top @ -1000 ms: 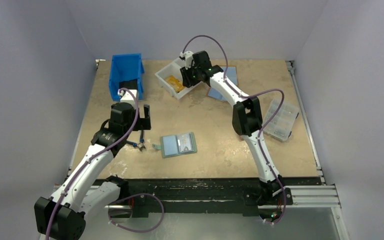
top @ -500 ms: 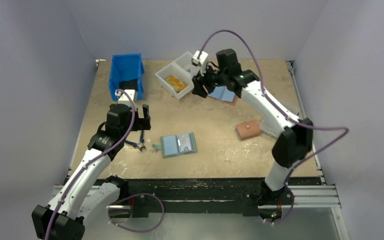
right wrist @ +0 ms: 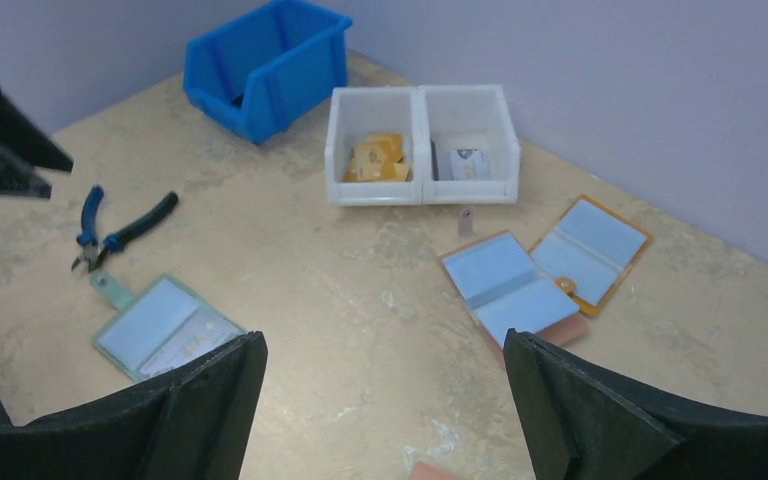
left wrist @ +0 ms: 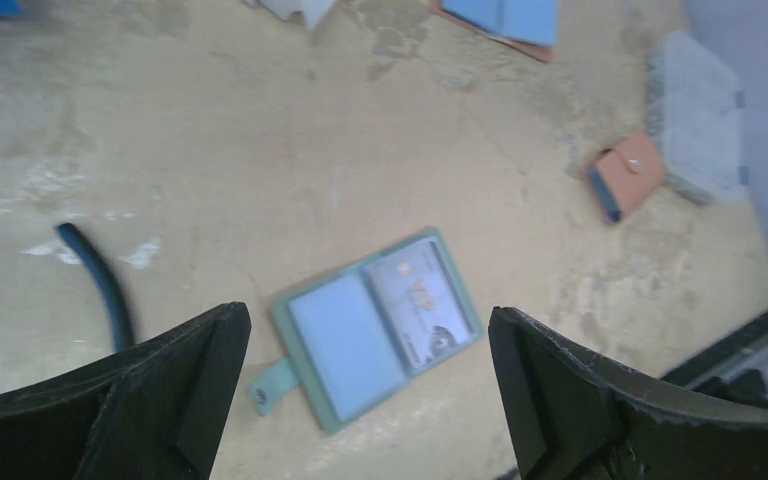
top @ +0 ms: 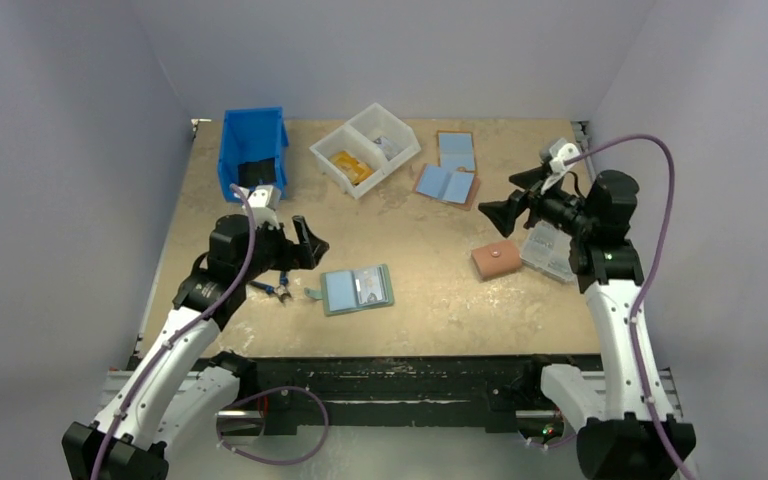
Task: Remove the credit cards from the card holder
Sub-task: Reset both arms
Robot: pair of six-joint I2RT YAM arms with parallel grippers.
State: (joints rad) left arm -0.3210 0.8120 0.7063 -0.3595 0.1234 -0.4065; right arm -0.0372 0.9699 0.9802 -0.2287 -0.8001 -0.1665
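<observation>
The teal card holder (top: 357, 290) lies open and flat on the table, snap tab to the left. In the left wrist view the card holder (left wrist: 375, 325) shows a pale grey credit card (left wrist: 422, 305) in its right sleeve; the left sleeve looks plain light blue. My left gripper (top: 301, 245) hovers open just left of it, and the holder sits between its fingertips in that view, left gripper (left wrist: 365, 318). My right gripper (top: 508, 197) is open, raised over the right side, far from the holder (right wrist: 165, 330). A crumpled yellow-orange packet lies in the white bin.
A white two-compartment bin (top: 332, 162) and a blue bin (top: 252, 150) stand at the back. Blue-handled pliers (top: 272, 290) lie left of the holder. A salmon wallet (top: 496, 260), a clear plastic box (top: 550, 250) and two open light-blue wallets (top: 447, 184) lie to the right.
My right arm has swung away from the white bin to the table's right side and its jaws have opened wide. My left gripper has tilted a little toward the card holder.
</observation>
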